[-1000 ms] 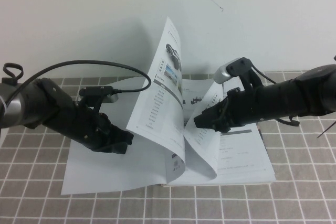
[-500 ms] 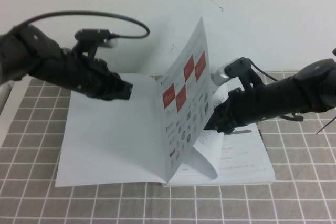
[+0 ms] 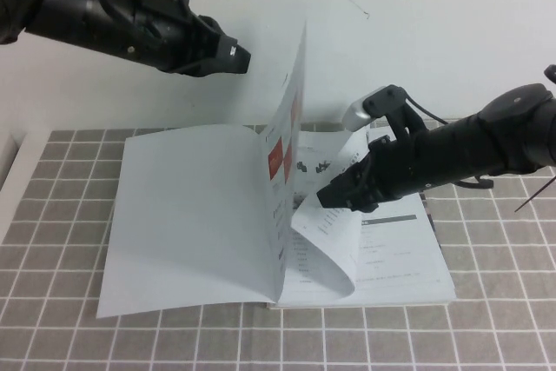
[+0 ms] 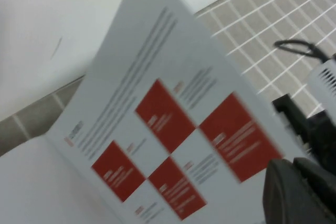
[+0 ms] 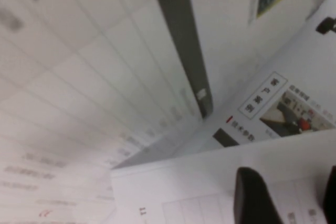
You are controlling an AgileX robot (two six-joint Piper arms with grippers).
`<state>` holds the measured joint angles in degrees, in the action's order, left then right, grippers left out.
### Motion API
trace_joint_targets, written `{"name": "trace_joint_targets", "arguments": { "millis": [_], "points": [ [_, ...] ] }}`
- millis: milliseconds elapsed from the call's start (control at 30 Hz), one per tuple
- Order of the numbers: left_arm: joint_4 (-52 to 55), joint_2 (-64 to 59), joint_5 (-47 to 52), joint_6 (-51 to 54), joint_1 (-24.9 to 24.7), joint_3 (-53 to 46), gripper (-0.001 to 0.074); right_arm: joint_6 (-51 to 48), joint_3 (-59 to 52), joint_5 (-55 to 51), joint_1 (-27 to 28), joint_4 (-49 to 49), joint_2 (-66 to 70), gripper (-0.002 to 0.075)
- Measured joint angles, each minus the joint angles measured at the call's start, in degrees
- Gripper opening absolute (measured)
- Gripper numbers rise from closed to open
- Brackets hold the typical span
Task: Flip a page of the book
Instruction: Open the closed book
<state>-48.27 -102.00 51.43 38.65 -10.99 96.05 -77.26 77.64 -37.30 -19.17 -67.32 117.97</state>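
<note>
The book (image 3: pixel 187 215) lies open on the cloth, its left side blank white. The page (image 3: pixel 294 119) with red checker squares stands almost upright over the spine, held by neither gripper. It fills the left wrist view (image 4: pixel 184 119). My left gripper (image 3: pixel 236 56) is shut and empty, raised high to the left of the page's top edge; its fingers (image 4: pixel 286 190) show pressed together. My right gripper (image 3: pixel 328 199) is open and low, just right of the page, its tips at a curled leaf (image 3: pixel 334 245). Its fingers (image 5: pixel 254 198) stand apart over printed paper.
A grey checkered cloth (image 3: pixel 486 327) covers the table under and around the book. A white wall (image 3: pixel 434 23) rises right behind it. The right arm (image 3: pixel 469 154) stretches over the book's right side. A thin black rod (image 3: pixel 534 197) shows at the right edge.
My left arm lifted off the book's left side, up and to the right. The page swung from leaning left to nearly upright. My right gripper stayed nearly in place.
</note>
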Motion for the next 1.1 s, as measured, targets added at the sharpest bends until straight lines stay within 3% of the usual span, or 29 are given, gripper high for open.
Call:
{"name": "trace_joint_targets", "arguments": {
  "millis": [167,633,1100],
  "points": [
    [-5.08,0.0,-0.22,3.32,-0.73,0.33,-0.0004,-1.2,0.74,0.51,-2.73,1.2,0.09,0.0297],
    [-3.99,0.0,-1.06,4.1,-3.47,0.33,-0.0004,-1.76,0.73,2.82,-8.08,1.52,0.66,0.0297],
    [25.02,-10.49,6.17,-10.98,-5.18,0.37,-0.0004,-0.32,0.73,1.48,-8.21,1.64,2.69,0.0297]
  ]
}}
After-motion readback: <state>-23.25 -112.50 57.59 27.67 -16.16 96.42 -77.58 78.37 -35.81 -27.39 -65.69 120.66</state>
